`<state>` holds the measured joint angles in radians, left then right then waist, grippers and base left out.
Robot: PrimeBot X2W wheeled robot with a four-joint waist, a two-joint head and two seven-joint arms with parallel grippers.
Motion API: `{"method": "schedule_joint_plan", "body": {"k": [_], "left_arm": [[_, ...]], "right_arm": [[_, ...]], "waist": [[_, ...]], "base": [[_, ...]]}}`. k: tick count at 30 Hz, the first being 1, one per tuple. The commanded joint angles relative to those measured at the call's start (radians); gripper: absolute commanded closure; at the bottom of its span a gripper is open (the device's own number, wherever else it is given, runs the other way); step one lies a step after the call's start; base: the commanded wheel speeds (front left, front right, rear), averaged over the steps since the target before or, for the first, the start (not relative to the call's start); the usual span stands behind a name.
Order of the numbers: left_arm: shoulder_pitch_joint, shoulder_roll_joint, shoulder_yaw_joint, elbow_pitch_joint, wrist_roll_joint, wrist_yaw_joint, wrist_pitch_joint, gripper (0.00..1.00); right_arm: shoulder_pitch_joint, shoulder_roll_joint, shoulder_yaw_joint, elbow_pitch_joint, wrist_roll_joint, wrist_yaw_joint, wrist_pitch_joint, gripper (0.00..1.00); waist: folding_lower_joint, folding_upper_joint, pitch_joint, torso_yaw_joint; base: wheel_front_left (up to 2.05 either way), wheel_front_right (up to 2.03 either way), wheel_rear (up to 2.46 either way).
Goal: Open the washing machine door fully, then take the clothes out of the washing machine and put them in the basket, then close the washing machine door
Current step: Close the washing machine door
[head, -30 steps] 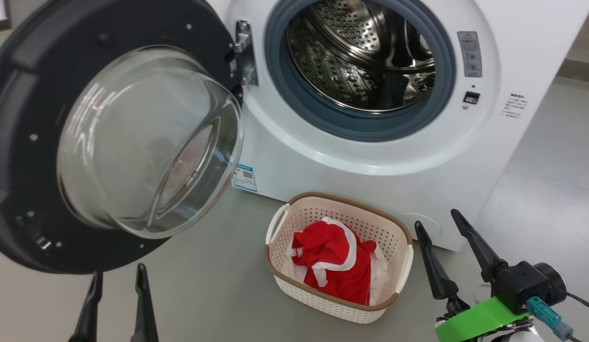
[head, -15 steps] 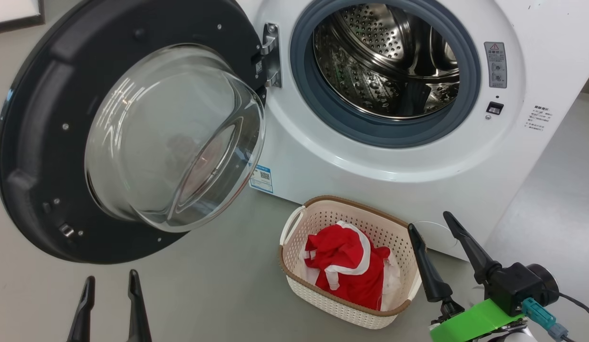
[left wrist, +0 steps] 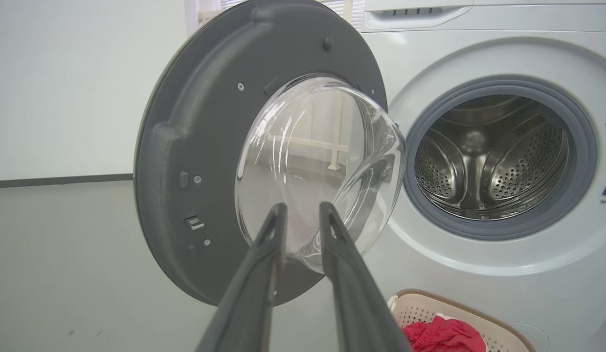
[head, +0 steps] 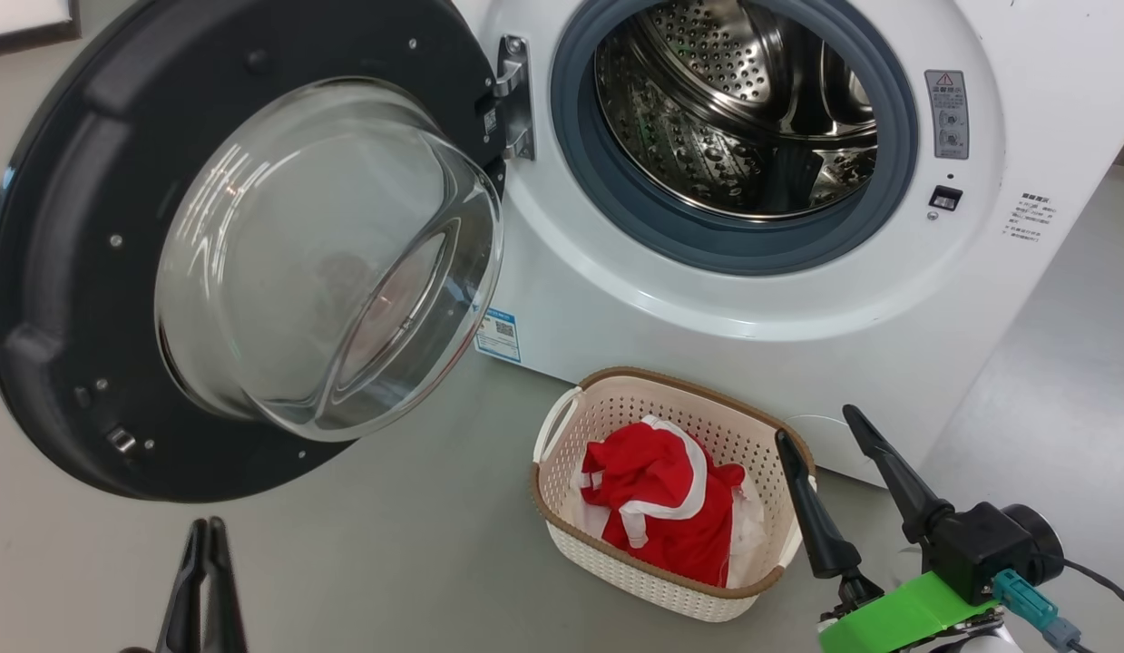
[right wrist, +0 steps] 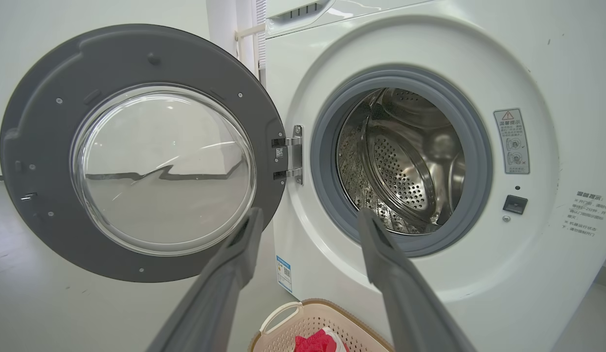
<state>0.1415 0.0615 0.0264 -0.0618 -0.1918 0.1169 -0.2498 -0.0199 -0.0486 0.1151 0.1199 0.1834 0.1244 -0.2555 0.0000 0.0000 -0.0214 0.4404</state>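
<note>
The big white box-shaped front-loading washing machine (head: 616,299) stands on a grey floor (head: 389,544) with its large round black-rimmed door (head: 53,272) swung wide to the left on a steel hinge (head: 514,100). The door's clear bulging glass bowl (head: 326,254) juts out towards the near side. Inside the grey rubber gasket (head: 607,199), the perforated steel drum (head: 734,109) looks bare. A small blue label (head: 498,336) sits low on the front, just beside the glass.

The small cream perforated plastic basket with a brown woven-look rim (head: 679,385) sits on the floor near the machine's front, right of the door. The bright red clothes with white stripes (head: 661,508) lie heaped inside it.

The left gripper (head: 207,526) hangs low, near the door's bottom edge. Its fingers stand narrow: they look pressed together from above, yet show a slim gap along the wrist, so I cannot tell if it is quite closed; nothing is held. The right gripper (head: 817,424), on a green bracket (head: 906,612), is spread wide and empty beside the basket's right end
</note>
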Motion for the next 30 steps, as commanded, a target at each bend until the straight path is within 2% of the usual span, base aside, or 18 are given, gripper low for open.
{"method": "schedule_joint_plan", "body": {"k": [1, 8, 15, 17, 23, 30], "left_arm": [[-0.036, 0.015, 0.033, -0.036, 0.010, 0.011, -0.012, 1.00], [-0.101, 0.046, 0.096, -0.124, 0.019, 0.023, -0.012, 1.00], [-0.311, 0.150, 0.199, -0.142, -0.024, 0.017, -0.003, 1.00], [-0.374, 0.165, 0.232, -0.128, -0.047, 0.029, -0.001, 1.00], [-0.578, 0.191, 0.338, 0.021, -0.222, 0.023, 0.034, 1.00], [-0.797, 0.211, 0.438, 0.318, -0.455, 0.013, 0.164, 1.00]], "right_arm": [[-0.011, -0.002, 0.029, -0.023, -0.003, 0.006, -0.006, 0.00], [-0.006, -0.002, 0.030, -0.019, -0.003, 0.006, -0.006, 0.00], [-0.009, -0.002, 0.027, -0.015, -0.014, 0.006, -0.006, 0.00], [-0.008, -0.002, 0.025, -0.014, -0.016, 0.006, -0.006, 0.00], [0.005, -0.002, 0.022, -0.007, -0.017, 0.006, -0.006, 0.00], [0.011, -0.002, 0.020, -0.003, -0.017, 0.006, -0.006, 0.00]], "waist": [[0.0000, 0.0000, 0.000, -0.001], [0.0000, 0.0000, 0.005, -0.002], [0.0000, 0.0000, 0.007, -0.007], [0.0000, 0.0000, 0.006, -0.010], [0.0000, 0.0000, -0.009, -0.025], [0.0000, 0.0000, -0.022, -0.033]], "base": [[0.00, 0.00, 0.00], [0.00, 0.00, 0.00], [0.00, 0.00, 0.00], [0.00, 0.00, 0.00], [0.00, 0.00, 0.00], [0.00, 0.00, 0.00]]}}
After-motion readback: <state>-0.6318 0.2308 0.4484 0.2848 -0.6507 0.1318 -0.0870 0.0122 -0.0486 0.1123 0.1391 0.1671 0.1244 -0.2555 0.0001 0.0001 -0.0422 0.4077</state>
